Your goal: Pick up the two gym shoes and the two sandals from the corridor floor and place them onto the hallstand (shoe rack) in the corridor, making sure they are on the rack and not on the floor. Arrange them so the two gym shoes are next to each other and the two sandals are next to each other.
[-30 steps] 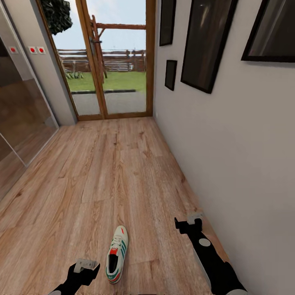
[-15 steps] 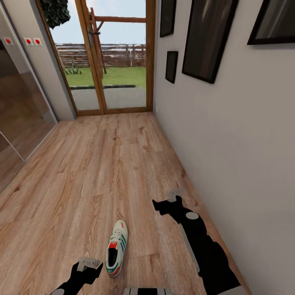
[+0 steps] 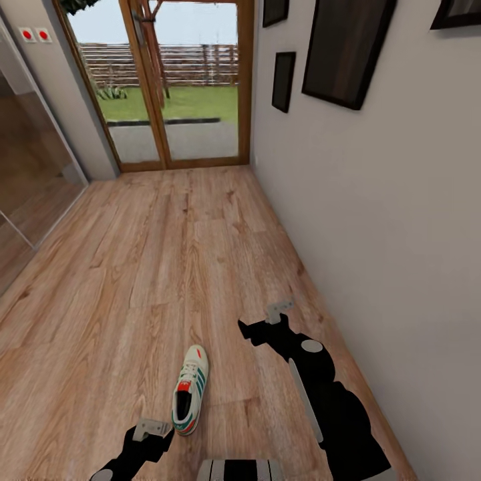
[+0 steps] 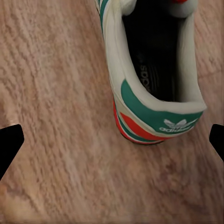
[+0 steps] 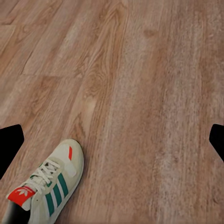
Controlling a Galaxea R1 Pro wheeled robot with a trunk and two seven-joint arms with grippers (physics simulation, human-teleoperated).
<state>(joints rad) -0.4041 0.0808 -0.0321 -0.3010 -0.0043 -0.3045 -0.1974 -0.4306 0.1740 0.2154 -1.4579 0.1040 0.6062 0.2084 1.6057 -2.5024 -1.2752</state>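
The corridor floor (image 3: 167,267) of light wood planks is seen running to a glazed door (image 3: 177,87), with a white wall (image 3: 374,220) hung with dark frames on the right. One gym shoe (image 3: 189,389) is laid on the floor, toe towards the door. The right tool (image 3: 262,325) is held above the floor beside and beyond the shoe, its fingers spread apart. The left tool (image 3: 152,434) is held just behind the shoe's heel, fingers likewise spread wide
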